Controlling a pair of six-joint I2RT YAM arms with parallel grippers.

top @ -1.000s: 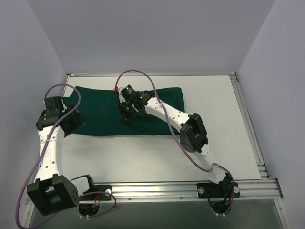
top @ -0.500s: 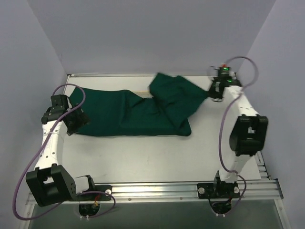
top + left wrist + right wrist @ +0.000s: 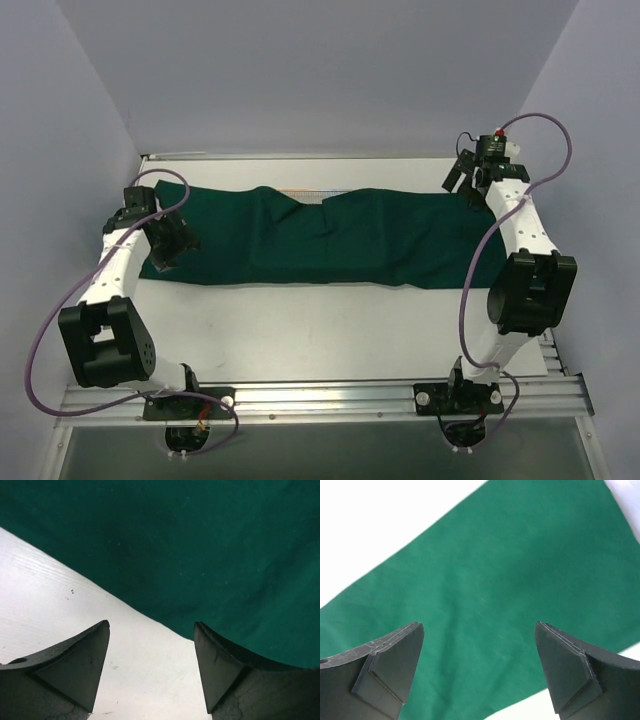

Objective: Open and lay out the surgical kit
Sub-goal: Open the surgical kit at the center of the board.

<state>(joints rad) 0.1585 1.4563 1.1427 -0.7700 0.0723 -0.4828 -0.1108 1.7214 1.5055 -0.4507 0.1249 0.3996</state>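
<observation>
The cloth lies stretched across the upper middle, apparently partly folded. The left gripper and right gripper hang spread and empty at its ends. The next move is probably to pinch a remaining flap.

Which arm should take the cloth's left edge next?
Left, probably. The left tool, open, hovers over the near-left edge of the green cloth; the right tool, open, is at its right end.
</observation>
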